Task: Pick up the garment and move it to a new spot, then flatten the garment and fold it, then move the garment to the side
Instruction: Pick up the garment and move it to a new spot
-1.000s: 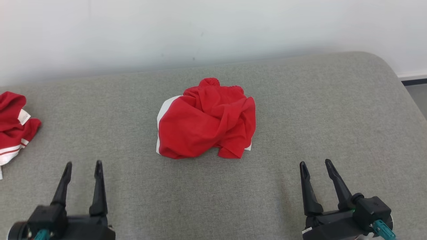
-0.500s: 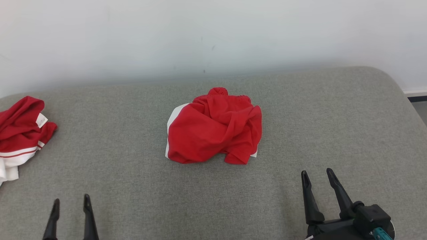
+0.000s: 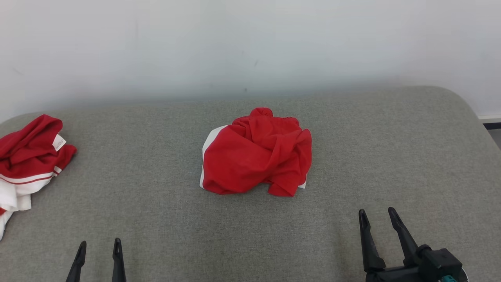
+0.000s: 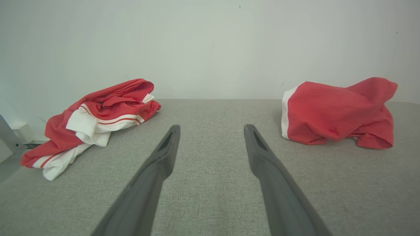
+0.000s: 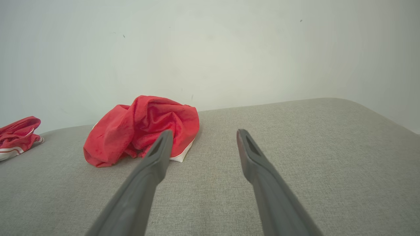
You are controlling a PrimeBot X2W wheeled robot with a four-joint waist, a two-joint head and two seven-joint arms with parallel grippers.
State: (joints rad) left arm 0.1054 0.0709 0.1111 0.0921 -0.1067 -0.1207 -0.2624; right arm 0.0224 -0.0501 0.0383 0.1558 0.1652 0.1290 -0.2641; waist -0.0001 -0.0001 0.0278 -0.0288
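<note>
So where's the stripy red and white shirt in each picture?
Head view: the striped shirt lies crumpled at the far left edge.
Left wrist view: the striped shirt is on the left, near the wall, with white fabric showing.
Right wrist view: the striped shirt peeks in at the far left edge, partly cut off.
Shared landmark: the plain red bundle, always to the shirt's right.

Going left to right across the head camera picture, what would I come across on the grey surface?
Striped red-and-white jersey at the left edge → left gripper, open, near the bottom → crumpled plain red garment in the middle → right gripper, open, at the lower right.
</note>
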